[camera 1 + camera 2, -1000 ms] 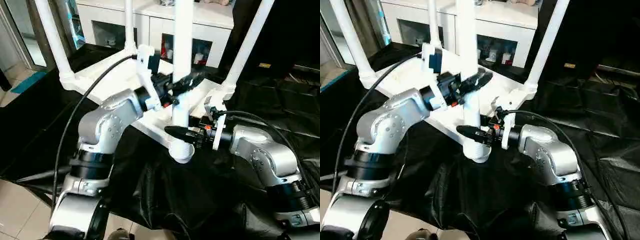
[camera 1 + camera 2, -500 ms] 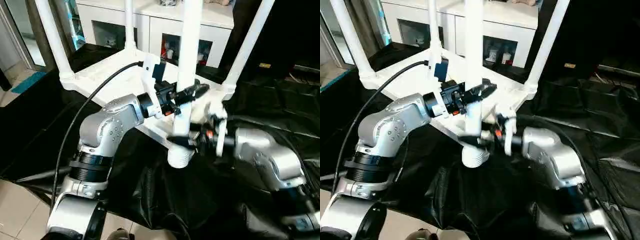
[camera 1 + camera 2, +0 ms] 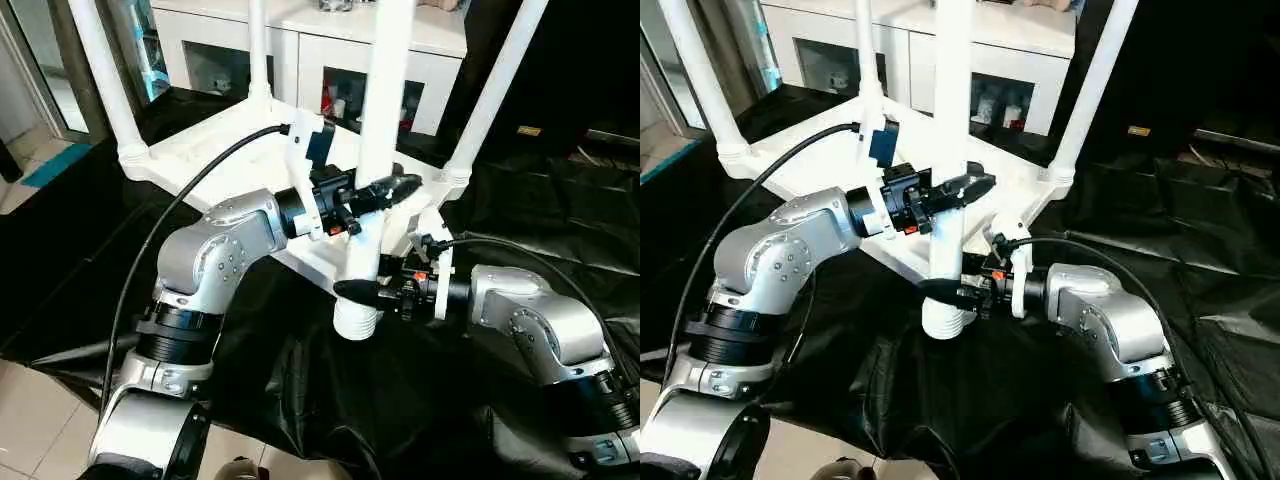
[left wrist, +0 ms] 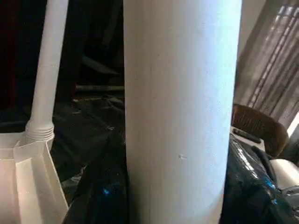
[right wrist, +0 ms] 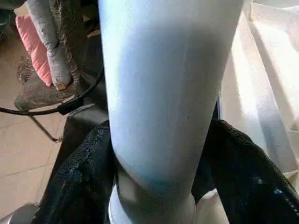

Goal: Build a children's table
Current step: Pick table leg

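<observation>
White plastic table leg [image 3: 375, 150], likely light, stiff, slick: left gripper [image 3: 385, 190] is clamping it higher up, right gripper [image 3: 370, 291] low, near socket end

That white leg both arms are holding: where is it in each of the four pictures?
Left eye view: the held leg rises from centre to the top edge.
Right eye view: same leg, slightly left of centre.
Left wrist view: the broad white column between that arm's fingers.
Right wrist view: the white column with its ribbed end low down.
Shared landmark: the table top with another leg standing in its corner socket.
</observation>
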Robot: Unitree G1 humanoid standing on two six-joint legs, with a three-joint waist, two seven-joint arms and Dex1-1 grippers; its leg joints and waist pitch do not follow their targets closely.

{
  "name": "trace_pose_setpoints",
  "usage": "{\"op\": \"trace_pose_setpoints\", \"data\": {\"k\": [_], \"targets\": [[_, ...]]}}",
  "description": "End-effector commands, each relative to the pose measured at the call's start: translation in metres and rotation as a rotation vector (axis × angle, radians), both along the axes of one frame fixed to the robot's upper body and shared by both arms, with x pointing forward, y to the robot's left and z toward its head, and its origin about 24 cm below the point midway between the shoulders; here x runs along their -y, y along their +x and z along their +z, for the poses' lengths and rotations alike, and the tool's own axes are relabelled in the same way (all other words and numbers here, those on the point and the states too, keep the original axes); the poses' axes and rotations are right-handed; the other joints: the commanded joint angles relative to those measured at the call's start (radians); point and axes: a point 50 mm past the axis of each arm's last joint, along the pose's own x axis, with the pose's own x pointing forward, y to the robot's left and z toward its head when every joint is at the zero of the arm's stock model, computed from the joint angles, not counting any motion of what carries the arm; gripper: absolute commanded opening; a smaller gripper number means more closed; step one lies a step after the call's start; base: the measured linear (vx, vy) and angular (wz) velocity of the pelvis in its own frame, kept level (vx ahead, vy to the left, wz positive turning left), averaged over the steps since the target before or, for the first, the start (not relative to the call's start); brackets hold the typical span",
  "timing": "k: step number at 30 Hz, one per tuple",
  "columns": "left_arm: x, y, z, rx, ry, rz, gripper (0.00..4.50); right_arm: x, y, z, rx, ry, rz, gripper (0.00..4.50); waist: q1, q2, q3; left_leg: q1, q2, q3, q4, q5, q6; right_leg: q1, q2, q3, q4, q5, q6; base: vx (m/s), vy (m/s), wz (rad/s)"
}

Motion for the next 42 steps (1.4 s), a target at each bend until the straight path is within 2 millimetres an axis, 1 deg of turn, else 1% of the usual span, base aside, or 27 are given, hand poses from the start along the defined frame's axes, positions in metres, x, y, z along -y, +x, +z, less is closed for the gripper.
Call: {"op": "trace_pose_setpoints", "data": {"k": [1,5,7,8,10,12,13,15,17,21,22,23,26,27,30,42], "targets": [[0.004,-0.005,0.006,0.025,-0.017,-0.05,1.8,0.002,-0.001,0.0,-0.013,-0.004,-0.007,2.9,0.0,-0.004,-0.076,0.024,0.061,-0.033,-0.07,-0.183,-0.002,0.047,-0.08,0.051,-0.074,-0.239,-0.182,0.0,0.0,0.0],[0.004,-0.006,0.007,0.029,-0.015,-0.059,1.8,0.002,0.0,0.0,-0.035,0.027,-0.01,2.9,0.002,-0.003,-0.076,0.024,0.06,-0.033,-0.07,-0.184,-0.004,0.048,-0.081,0.05,-0.075,-0.245,-0.18,0.0,0.0,0.0],[0.004,-0.007,0.007,0.029,-0.015,-0.061,1.8,0.002,0.0,0.001,-0.039,0.036,-0.011,2.9,0.001,-0.002,-0.077,0.025,0.062,-0.034,-0.07,-0.181,-0.005,0.048,-0.08,0.05,-0.073,-0.231,-0.183,0.0,0.0,0.0],[0.004,-0.007,0.007,0.03,-0.014,-0.063,1.8,0.002,0.0,0.001,-0.048,0.048,-0.007,2.64,0.001,-0.001,-0.077,0.025,0.062,-0.034,-0.07,-0.18,-0.005,0.048,-0.08,0.051,-0.072,-0.223,-0.187,0.0,0.0,0.0],[0.004,-0.007,0.007,0.03,-0.014,-0.066,1.8,0.003,-0.001,0.001,-0.053,0.052,-0.004,2.57,0.001,-0.001,-0.077,0.024,0.061,-0.033,-0.07,-0.183,-0.004,0.048,-0.08,0.051,-0.073,-0.223,-0.188,0.0,0.0,0.0],[0.004,-0.008,0.007,0.029,-0.016,-0.072,1.8,0.002,-0.002,0.0,-0.064,0.063,0.006,2.31,0.001,-0.002,-0.077,0.024,0.061,-0.033,-0.07,-0.184,-0.005,0.049,-0.08,0.05,-0.073,-0.226,-0.187,0.0,0.0,0.0],[0.004,-0.008,0.007,0.029,-0.016,-0.075,1.8,0.003,-0.002,0.0,-0.066,0.065,0.006,2.31,0.001,-0.002,-0.077,0.024,0.061,-0.033,-0.07,-0.185,-0.005,0.049,-0.081,0.051,-0.073,-0.231,-0.186,0.0,0.0,0.0],[0.004,-0.008,0.007,0.03,-0.016,-0.081,1.8,0.003,-0.003,0.0,-0.071,0.065,0.018,2.14,0.002,-0.001,-0.076,0.024,0.061,-0.033,-0.071,-0.191,-0.008,0.049,-0.081,0.051,-0.075,-0.243,-0.182,0.0,0.0,0.0],[0.005,-0.009,0.007,0.032,-0.012,-0.089,1.8,0.004,-0.003,-0.001,-0.062,0.053,0.007,2.11,0.002,-0.001,-0.077,0.025,0.062,-0.034,-0.071,-0.189,-0.011,0.048,-0.081,0.051,-0.074,-0.241,-0.18,0.0,0.0,0.0],[0.004,-0.009,0.006,0.032,-0.007,-0.095,1.8,0.003,-0.002,-0.001,-0.067,0.06,0.008,2.11,0.001,-0.001,-0.077,0.025,0.061,-0.034,-0.071,-0.189,-0.012,0.048,-0.08,0.051,-0.073,-0.232,-0.182,0.0,0.0,0.0],[0.004,-0.009,0.006,0.031,-0.006,-0.096,1.8,0.003,-0.002,0.0,-0.07,0.065,0.009,2.38,0.002,-0.001,-0.077,0.025,0.061,-0.034,-0.071,-0.189,-0.011,0.048,-0.08,0.051,-0.073,-0.232,-0.183,0.0,0.0,0.0],[0.004,-0.009,0.006,0.031,-0.006,-0.097,1.8,0.003,-0.002,0.0,-0.07,0.068,0.01,2.54,0.001,0.0,-0.077,0.025,0.061,-0.033,-0.071,-0.189,-0.011,0.048,-0.081,0.051,-0.074,-0.232,-0.184,0.0,0.0,0.0],[0.004,-0.009,0.006,0.03,-0.005,-0.098,1.8,0.003,-0.001,0.0,-0.057,0.059,0.01,2.74,0.002,0.0,-0.077,0.025,0.061,-0.033,-0.07,-0.187,-0.011,0.048,-0.081,0.051,-0.074,-0.23,-0.186,0.0,0.0,0.0],[0.004,-0.009,0.006,0.03,-0.004,-0.099,1.8,0.003,-0.001,0.0,-0.055,0.056,0.01,2.76,0.002,0.001,-0.077,0.025,0.061,-0.034,-0.071,-0.188,-0.011,0.048,-0.081,0.051,-0.073,-0.231,-0.186,0.0,0.0,0.0],[0.004,-0.009,0.006,0.029,-0.003,-0.102,1.8,0.002,-0.002,0.0,-0.058,0.059,0.017,2.76,0.002,0.0,-0.077,0.025,0.061,-0.034,-0.071,-0.192,-0.013,0.048,-0.081,0.051,-0.074,-0.233,-0.186,0.0,0.0,0.0],[0.004,-0.008,0.005,0.029,0.002,-0.095,1.8,0.001,-0.012,0.001,-0.092,0.082,0.091,2.76,0.003,0.001,-0.076,0.025,0.061,-0.034,-0.071,-0.193,-0.009,0.049,-0.081,0.051,-0.075,-0.232,-0.185,0.0,0.0,0.0]]}}
